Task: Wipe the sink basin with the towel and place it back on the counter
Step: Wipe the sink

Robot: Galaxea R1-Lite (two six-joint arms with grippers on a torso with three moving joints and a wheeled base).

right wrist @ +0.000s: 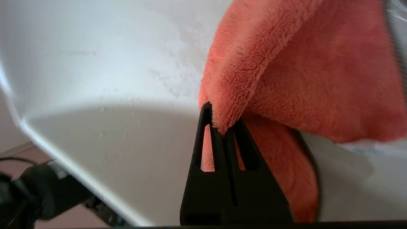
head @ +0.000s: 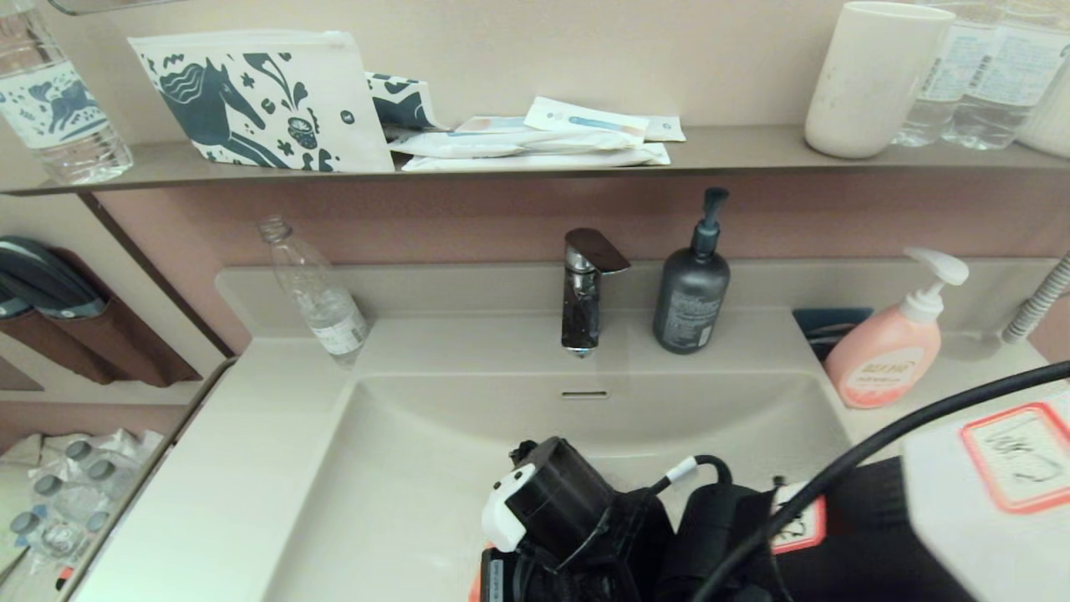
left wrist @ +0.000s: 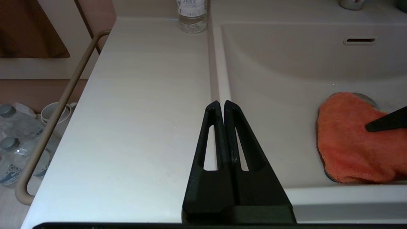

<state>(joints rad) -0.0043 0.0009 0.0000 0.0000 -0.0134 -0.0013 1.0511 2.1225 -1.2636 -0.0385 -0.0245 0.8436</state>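
Observation:
The orange towel [right wrist: 302, 70] lies bunched on the floor of the off-white sink basin [head: 401, 468], near its front. My right gripper [right wrist: 222, 119] is shut on a fold of the towel. In the left wrist view the towel [left wrist: 349, 143] covers most of the drain, with one right gripper finger [left wrist: 388, 122] on it. In the head view my right wrist [head: 568, 510] hides the gripper and almost all of the towel. My left gripper [left wrist: 221, 103] is shut and empty, above the counter [left wrist: 143, 111] by the basin's left rim.
A chrome faucet [head: 585, 288] and a dark pump bottle [head: 692, 293] stand behind the basin. A pink soap bottle [head: 890, 347] is at the right and a clear plastic bottle [head: 318, 293] at the back left. A rail [left wrist: 57, 111] runs along the counter's left edge.

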